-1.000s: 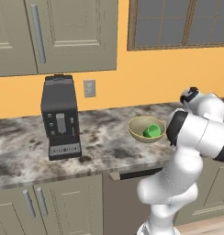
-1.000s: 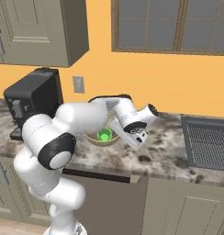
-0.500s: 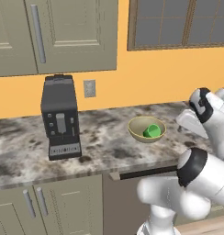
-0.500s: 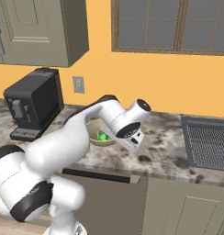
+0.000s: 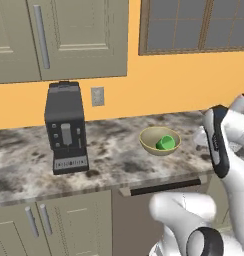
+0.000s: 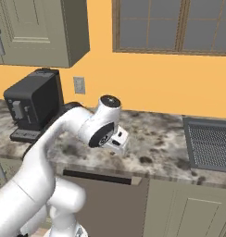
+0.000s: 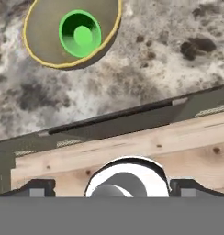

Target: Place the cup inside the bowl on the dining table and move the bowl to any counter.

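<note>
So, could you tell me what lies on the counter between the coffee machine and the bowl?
Bare counter, left base view.

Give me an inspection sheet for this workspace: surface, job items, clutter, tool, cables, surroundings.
Surface: mottled grey-brown stone counter over sage-green cabinet doors.
Job items: green cup sits inside the olive-yellow bowl; the bowl rests on the counter. From the hand view the cup stands mouth-up within the bowl.
Clutter: black coffee machine on the counter, left of the bowl and apart from it.
Tool: open, empty, hanging out over the counter's front edge, clear of the bowl.
Cables: nothing seen.
Surroundings: orange wall with an outlet, upper cabinets, window, sink drainer on the right.
</note>
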